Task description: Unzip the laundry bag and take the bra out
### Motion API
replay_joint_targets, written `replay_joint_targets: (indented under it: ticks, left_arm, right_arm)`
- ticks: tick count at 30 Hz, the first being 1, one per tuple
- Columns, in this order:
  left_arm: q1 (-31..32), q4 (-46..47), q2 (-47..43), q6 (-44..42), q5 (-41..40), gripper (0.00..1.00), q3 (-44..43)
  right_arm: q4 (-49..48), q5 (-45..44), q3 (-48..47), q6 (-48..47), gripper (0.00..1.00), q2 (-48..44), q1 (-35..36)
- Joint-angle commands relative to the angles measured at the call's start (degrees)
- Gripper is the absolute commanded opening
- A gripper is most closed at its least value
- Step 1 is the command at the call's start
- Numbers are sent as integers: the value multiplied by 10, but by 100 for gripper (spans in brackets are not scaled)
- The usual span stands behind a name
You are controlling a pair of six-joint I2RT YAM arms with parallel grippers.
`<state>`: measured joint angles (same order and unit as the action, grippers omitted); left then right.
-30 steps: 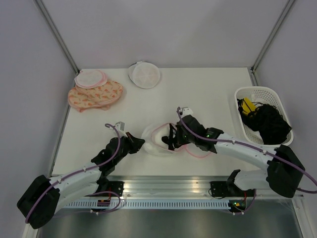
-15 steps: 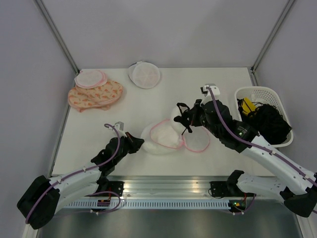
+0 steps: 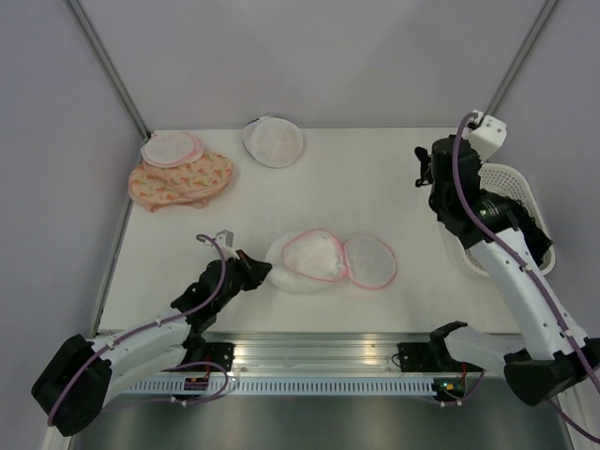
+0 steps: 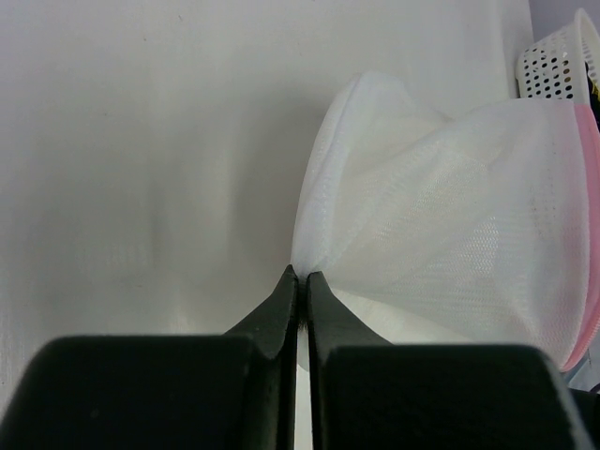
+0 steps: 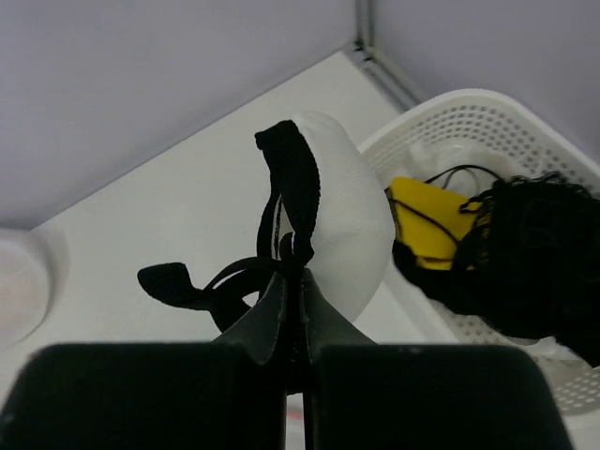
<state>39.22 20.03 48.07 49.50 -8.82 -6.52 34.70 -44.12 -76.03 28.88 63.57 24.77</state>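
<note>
Right wrist view, centre: the bra (image 5: 347, 216) is clamped by the right pincer (image 5: 292, 278) at a strap only; slippage is risked.

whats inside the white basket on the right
A yellow item with thin black straps and a heap of black netted fabric sit in the basket. Whatever lies under that black heap, and most of the basket's floor, is covered.
</note>
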Motion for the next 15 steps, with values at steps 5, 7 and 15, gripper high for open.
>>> replay_joint_targets:
  ticks: [5,7,15]
  left_arm:
    - [-4,5,-7,9,25,2,-17]
    - [-4,4,-5,10,33,2,-21]
    - [-5,-7,-24,12,48,2,-24]
  right_arm:
    - [-80,41,-20,39,0,125,-222]
    - [-103,46,-18,56,0,166,-269]
    - [-160,60,36,129,0,267,-368]
